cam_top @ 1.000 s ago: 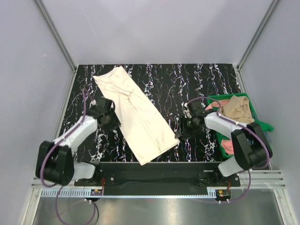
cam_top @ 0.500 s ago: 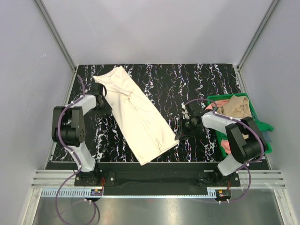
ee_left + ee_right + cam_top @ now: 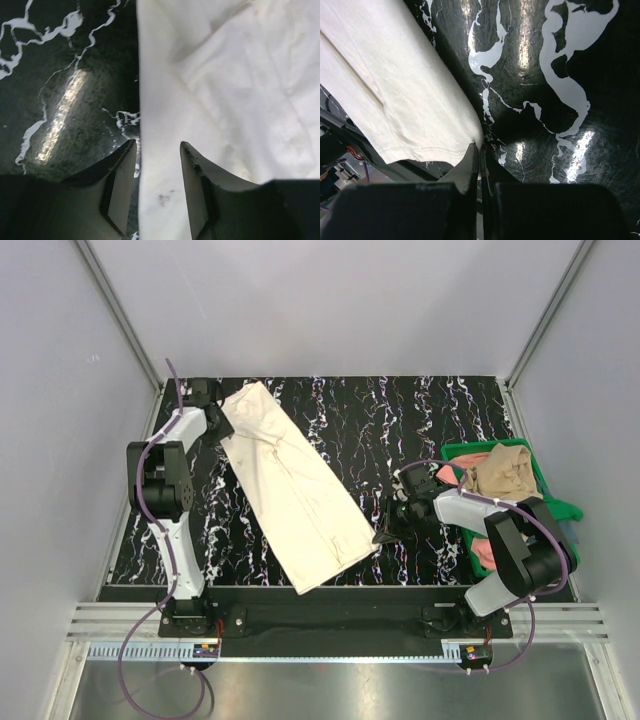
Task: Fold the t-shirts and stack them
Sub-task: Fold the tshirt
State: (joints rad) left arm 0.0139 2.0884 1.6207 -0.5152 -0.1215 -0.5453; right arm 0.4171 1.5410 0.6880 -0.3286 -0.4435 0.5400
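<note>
Black table (image 3: 430, 410) | left end effector (image 3: 157, 145) parted astride cream t-shirt (image 3: 295, 490) | right end effector (image 3: 480, 148) clamps half-hidden corner

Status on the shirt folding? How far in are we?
Early. Done: the cream t-shirt lies flat, folded lengthwise into a long strip. In hand: the right hand looks shut on its near corner; the left hand is open, straddling the edge at the far end. Left: cross-folds on this one, then the tan t-shirt and pink t-shirt bunched in the green bin. No stack yet.
</note>
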